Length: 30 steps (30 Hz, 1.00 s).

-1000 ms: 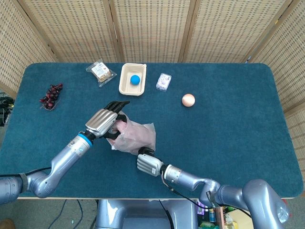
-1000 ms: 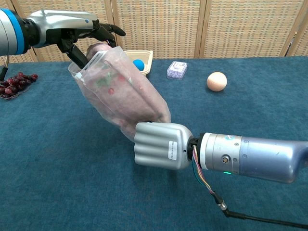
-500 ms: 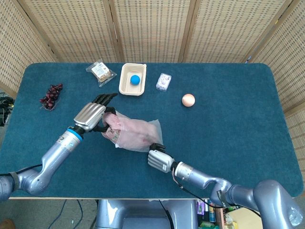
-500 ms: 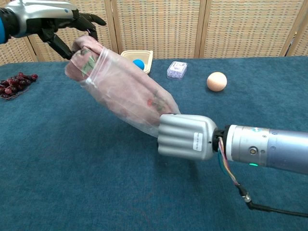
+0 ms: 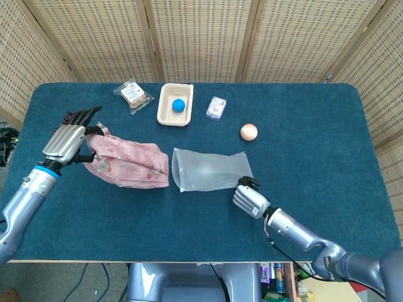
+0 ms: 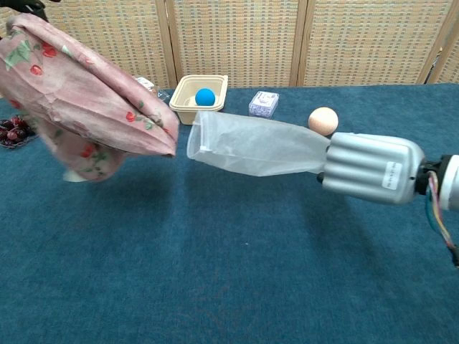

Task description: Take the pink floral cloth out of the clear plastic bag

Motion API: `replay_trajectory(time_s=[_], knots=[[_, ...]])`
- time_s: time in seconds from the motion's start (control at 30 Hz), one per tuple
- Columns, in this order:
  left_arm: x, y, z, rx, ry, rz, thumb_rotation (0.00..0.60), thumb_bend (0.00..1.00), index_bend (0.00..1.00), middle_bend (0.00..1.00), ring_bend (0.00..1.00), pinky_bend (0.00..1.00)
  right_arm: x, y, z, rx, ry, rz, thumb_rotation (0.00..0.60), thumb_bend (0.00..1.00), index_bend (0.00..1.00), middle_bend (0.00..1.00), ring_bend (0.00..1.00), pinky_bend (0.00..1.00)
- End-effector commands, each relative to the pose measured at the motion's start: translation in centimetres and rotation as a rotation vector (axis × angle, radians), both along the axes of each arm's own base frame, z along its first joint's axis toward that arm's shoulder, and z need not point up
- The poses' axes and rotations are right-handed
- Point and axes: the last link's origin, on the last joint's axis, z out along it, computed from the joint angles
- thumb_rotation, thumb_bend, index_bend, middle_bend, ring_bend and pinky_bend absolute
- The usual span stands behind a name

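Left hand [image 5: 65, 139] holds pink floral cloth [image 5: 129, 165] above blue table [image 5: 315, 151].

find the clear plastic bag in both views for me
Head view: clear plastic bag at centre, its right end at the right robot hand.
Chest view: bag at centre, mouth facing left.
Shared landmark: the peach ball beyond it.

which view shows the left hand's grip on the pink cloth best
The head view: the left hand holds one end of the pink floral cloth. The chest view shows the cloth large, but the hand is almost entirely cut off.
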Motion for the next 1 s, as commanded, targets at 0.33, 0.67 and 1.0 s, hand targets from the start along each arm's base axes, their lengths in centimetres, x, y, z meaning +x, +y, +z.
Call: replay_trajectory(time_s=[0.33,0.67,1.0], knots=[[-4.3,-0.4,0.4,-0.009,0.002,0.067,0.6,0.44,0.32,0.0,0.0,0.0,-2.1,0.8,2.1,-0.041,-0.047,-0.052,0.6,0.67,0.61,0.75,0.65,0.78],[-4.6,-1.5,2.8,0.078,0.069,0.049,0.6,0.08,0.0,0.0,0.0,0.0,-2.2,1.3,4.0,-0.074,-0.217,-0.147,0.6,0.0,0.0,0.0,0.0,0.0],[-6.4,-7.5,4.6,0.221,0.055,0.033,0.6,0.08,0.0,0.0,0.0,0.0,-4.0,3.8,10.7,-0.097,-0.638,-0.276,0.6,0.0,0.0,0.0,0.0,0.0]])
